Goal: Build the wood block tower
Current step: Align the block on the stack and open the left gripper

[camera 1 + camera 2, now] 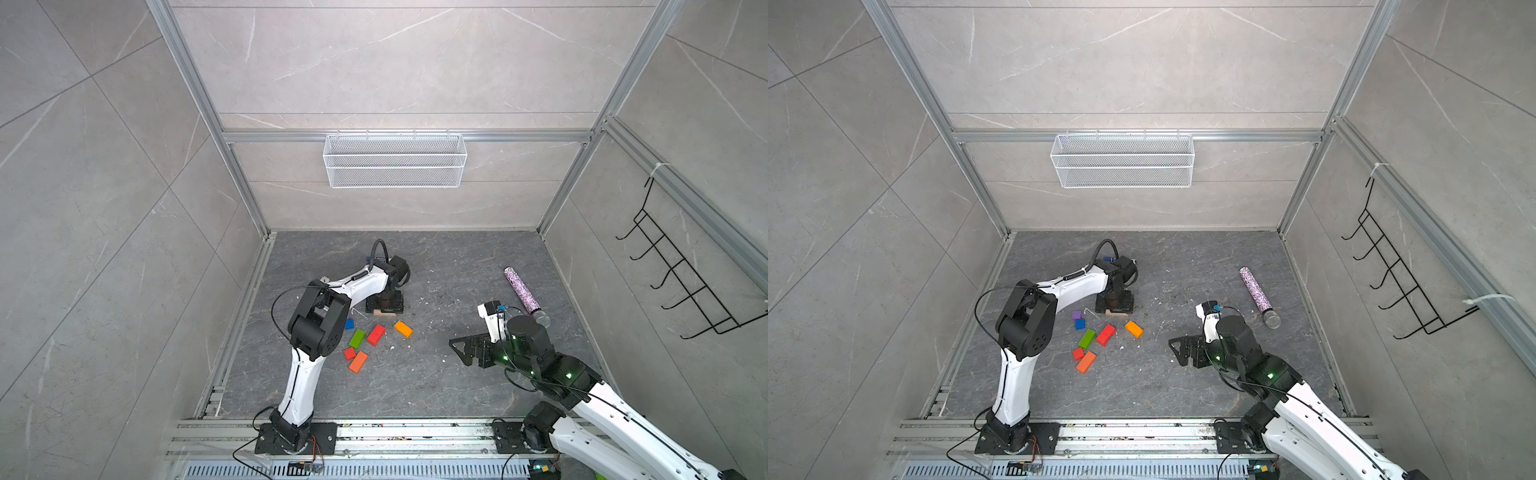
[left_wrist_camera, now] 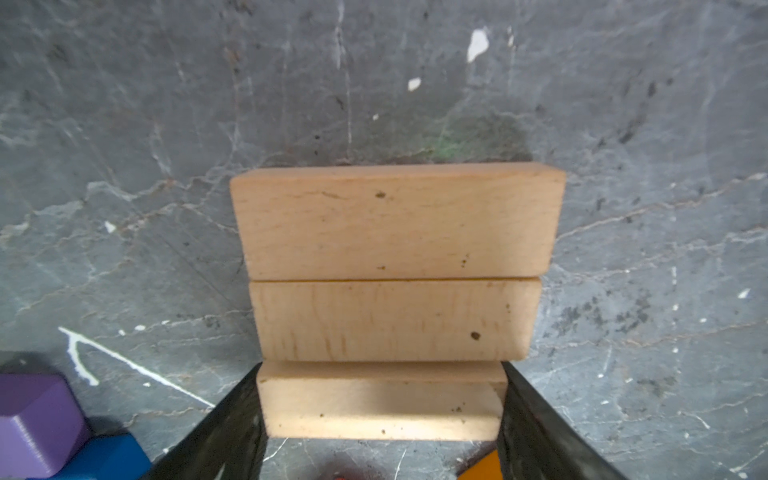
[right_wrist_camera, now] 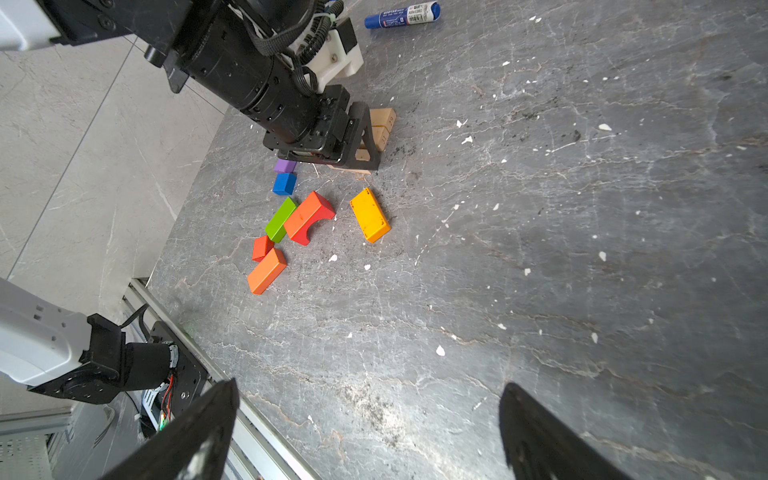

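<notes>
left gripper grips the third tan block by its ends, laying it against two tan blocks just beyond its tips to widen the tower base; right gripper hangs wide open, well apart from coloured blocks.

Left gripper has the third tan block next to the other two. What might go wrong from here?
The left gripper grips the third tan block by its ends, right beside the two laid tan blocks; a skewed release may drag the row apart.
The purple cube and blue cube sit close beside that gripper; a sideways move may knock them.
The red arch lies close beside the green block; grasping one may shift the other.
</notes>
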`<state>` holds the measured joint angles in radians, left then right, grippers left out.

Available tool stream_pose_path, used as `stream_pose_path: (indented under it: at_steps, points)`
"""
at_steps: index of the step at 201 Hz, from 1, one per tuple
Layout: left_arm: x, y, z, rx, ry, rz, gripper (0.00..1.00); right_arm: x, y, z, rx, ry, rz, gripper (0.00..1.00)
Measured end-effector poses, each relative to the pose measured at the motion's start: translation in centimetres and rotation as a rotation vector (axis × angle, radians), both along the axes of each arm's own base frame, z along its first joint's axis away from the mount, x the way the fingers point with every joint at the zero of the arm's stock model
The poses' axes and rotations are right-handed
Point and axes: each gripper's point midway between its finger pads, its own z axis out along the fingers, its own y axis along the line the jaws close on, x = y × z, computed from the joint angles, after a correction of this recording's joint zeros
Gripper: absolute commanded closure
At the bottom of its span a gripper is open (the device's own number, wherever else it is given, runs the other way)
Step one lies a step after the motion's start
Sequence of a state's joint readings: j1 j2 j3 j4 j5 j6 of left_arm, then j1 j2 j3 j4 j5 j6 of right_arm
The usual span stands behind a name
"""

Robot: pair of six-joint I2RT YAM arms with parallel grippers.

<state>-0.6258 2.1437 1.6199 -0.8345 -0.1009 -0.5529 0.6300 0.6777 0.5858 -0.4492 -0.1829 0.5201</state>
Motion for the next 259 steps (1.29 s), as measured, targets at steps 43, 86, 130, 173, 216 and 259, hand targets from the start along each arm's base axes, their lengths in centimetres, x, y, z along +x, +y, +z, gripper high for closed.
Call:
stream_pose_path:
  at_steps: [43,86,130,173,216,259]
  points:
    - [0.00,-0.01,0.00,0.001,0.002,-0.001,0.29,0.01,0.00,-0.05,-0.001,0.001,0.000,0.01]
    - [0.32,-0.23,0.04,-0.005,-0.008,-0.004,0.29,0.02,0.00,-0.03,-0.001,0.001,0.000,0.01]
    - [0.48,-0.33,0.06,-0.007,-0.012,-0.004,0.29,0.02,0.01,-0.01,-0.001,0.001,0.000,0.01]
    - [0.50,-0.32,0.05,-0.006,-0.012,-0.004,0.24,0.02,0.01,-0.01,-0.001,0.001,0.000,0.01]
    - [0.52,-0.34,0.00,-0.006,-0.012,-0.003,0.14,0.02,0.01,-0.01,-0.001,0.001,0.000,0.01]
    - [0.54,-0.36,0.00,-0.007,-0.013,-0.003,0.12,0.02,0.01,-0.01,-0.001,0.001,0.000,0.01]
